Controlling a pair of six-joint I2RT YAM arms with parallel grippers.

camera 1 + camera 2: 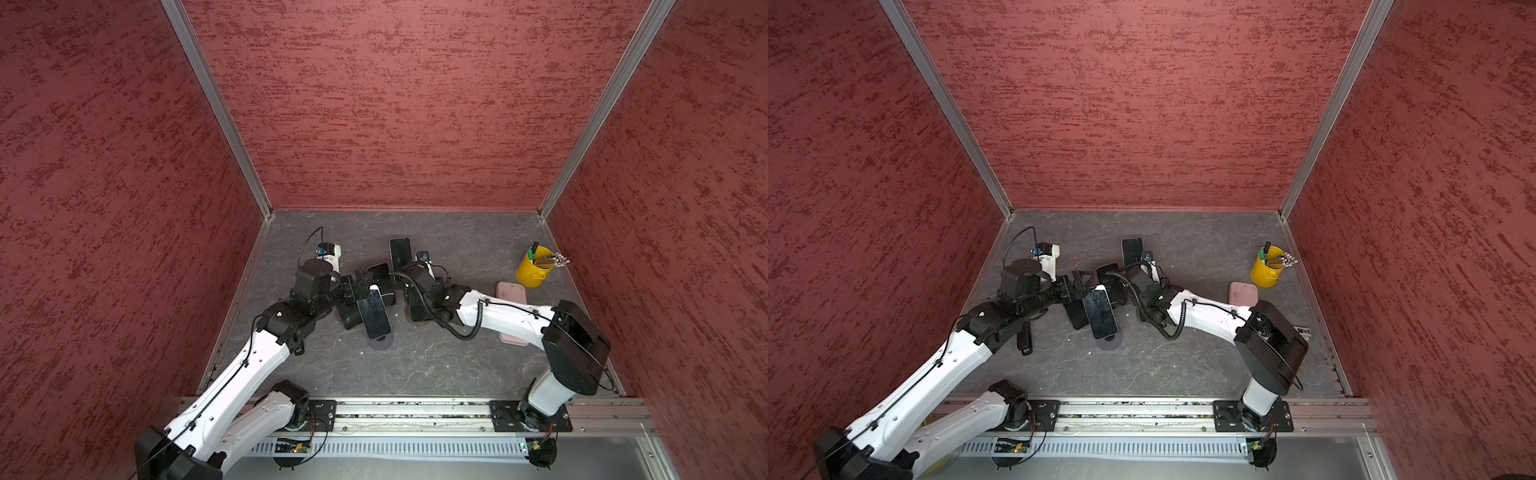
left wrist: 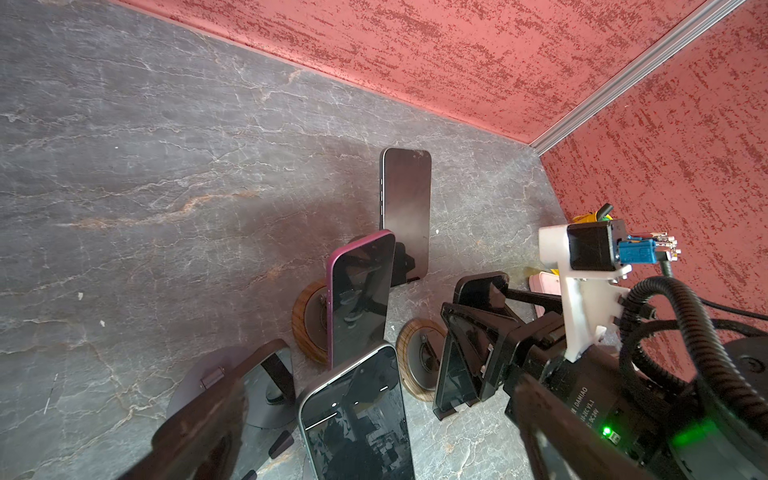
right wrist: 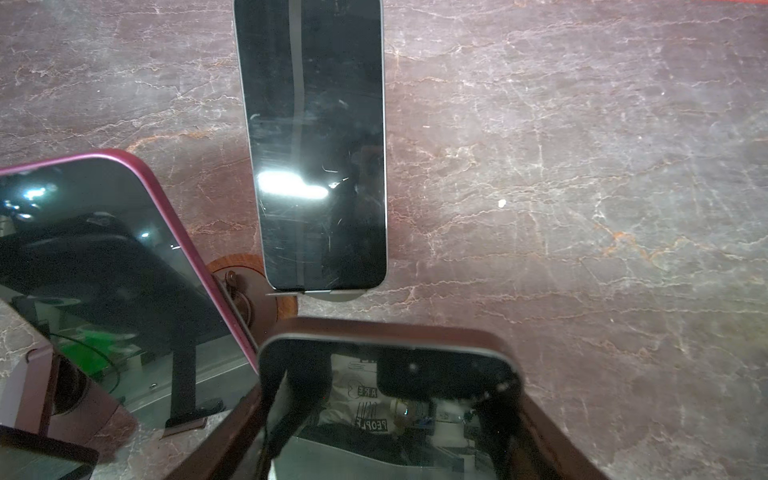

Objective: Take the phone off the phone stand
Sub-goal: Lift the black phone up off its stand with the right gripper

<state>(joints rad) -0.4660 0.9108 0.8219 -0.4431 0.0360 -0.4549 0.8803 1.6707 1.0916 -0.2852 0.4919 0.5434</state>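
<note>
Several phones lean on stands mid-table. My right gripper (image 3: 386, 374) is shut on a dark phone (image 3: 386, 415), fingers (image 3: 232, 428) pressed to both long edges. In the left wrist view that gripper (image 2: 469, 332) holds this phone (image 2: 453, 374) upright beside a round wooden stand (image 2: 415, 357). In both top views the right arm hides it. My left gripper (image 2: 374, 415) is open, its fingers (image 2: 199, 415) wide on either side of a light-framed phone (image 2: 357, 415). In a top view this phone (image 1: 374, 313) rests on a grey disc stand (image 1: 382, 343), the left gripper (image 1: 359, 297) behind it.
A magenta phone (image 2: 361, 291) stands on another wooden stand (image 2: 305, 320), and a silver phone (image 2: 405, 212) stands farther back. A yellow cup of pens (image 1: 534, 268) and a pink flat case (image 1: 512, 293) sit at the right. Red walls enclose the table.
</note>
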